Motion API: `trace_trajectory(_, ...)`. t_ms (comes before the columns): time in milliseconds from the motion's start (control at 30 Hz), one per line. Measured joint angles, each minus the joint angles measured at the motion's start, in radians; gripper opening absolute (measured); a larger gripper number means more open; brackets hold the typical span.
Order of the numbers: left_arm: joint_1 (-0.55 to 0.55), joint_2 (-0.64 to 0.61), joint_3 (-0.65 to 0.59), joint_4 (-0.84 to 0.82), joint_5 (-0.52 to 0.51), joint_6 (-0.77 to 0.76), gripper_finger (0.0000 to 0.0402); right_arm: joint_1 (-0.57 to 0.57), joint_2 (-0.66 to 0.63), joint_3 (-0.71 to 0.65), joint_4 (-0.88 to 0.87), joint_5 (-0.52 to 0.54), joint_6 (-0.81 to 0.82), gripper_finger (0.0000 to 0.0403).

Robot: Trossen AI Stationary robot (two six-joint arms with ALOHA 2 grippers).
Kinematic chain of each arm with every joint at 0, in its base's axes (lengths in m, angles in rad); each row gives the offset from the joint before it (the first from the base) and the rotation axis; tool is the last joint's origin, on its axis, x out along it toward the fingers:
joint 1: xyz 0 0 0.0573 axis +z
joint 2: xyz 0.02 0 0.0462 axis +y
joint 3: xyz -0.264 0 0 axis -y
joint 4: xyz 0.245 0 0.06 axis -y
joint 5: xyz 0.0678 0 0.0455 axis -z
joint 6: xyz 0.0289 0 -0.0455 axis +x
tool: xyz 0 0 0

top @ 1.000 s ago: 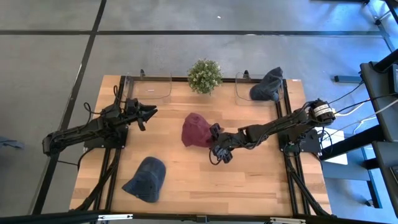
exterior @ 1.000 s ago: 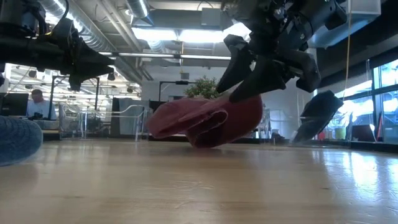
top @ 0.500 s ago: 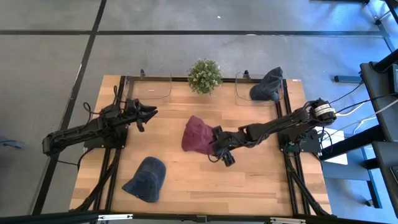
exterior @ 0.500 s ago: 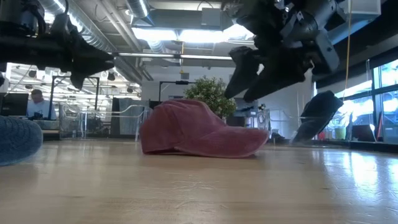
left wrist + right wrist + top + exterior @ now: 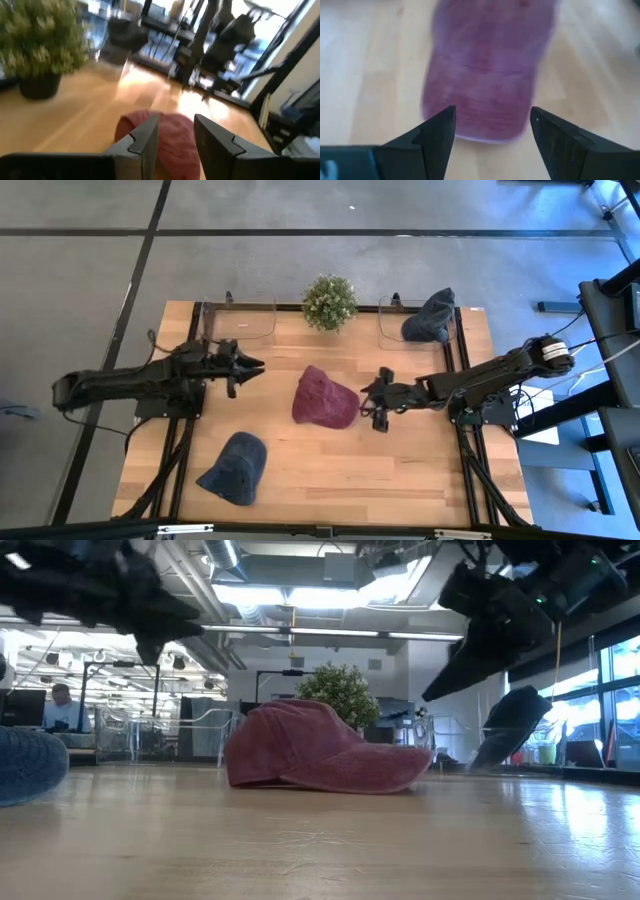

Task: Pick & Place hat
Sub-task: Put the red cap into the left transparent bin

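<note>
A red cap [image 5: 325, 397] lies at the table's middle, its crown up and its brim flat on the wood [image 5: 320, 747]. My right gripper [image 5: 373, 402] is open and hangs just right of the cap, pointing at its brim [image 5: 490, 75] without touching it. My left gripper [image 5: 257, 367] is open above the table, left of the cap, and faces it [image 5: 170, 135]. A blue cap [image 5: 235, 467] rests near the left near corner. A dark blue cap [image 5: 430, 315] leans in the right clear bin.
A potted plant [image 5: 329, 300] stands at the middle of the far edge between two clear bins [image 5: 240, 318] [image 5: 400, 325]. Bare wood lies near and right of the red cap. In the low view a person sits far behind the table [image 5: 60, 705].
My right gripper let go of the red cap and drew back toward the table's right edge. The cap, lifted and tilted a second ago, dropped flat onto the wood. My left gripper moved right, toward the cap.
</note>
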Motion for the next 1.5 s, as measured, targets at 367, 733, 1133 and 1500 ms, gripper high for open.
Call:
trace_trajectory(367, -0.001, 0.554, 0.174, 0.114, -0.027, -0.459, 0.0120, -0.049, -0.105, -0.033, 0.028, 0.039, -0.033, 0.0255)
trace_trajectory(733, -0.001, 0.834, 0.177, 0.410, 0.002, -0.593, 0.0120, -0.052, -0.106, -0.033, 0.029, 0.039, -0.055, 0.0255)
trace_trajectory(1133, 0.007, 0.961, 0.177, 0.464, 0.058, -0.666, 0.0209, -0.052, -0.105, -0.033, 0.029, 0.037, -0.134, 0.0255)
trace_trajectory(1500, 0.010, 1.018, 0.176, 0.531, 0.148, -0.689, 0.0244, -0.052, -0.105, -0.033, 0.029, 0.037, -0.103, 0.0255)
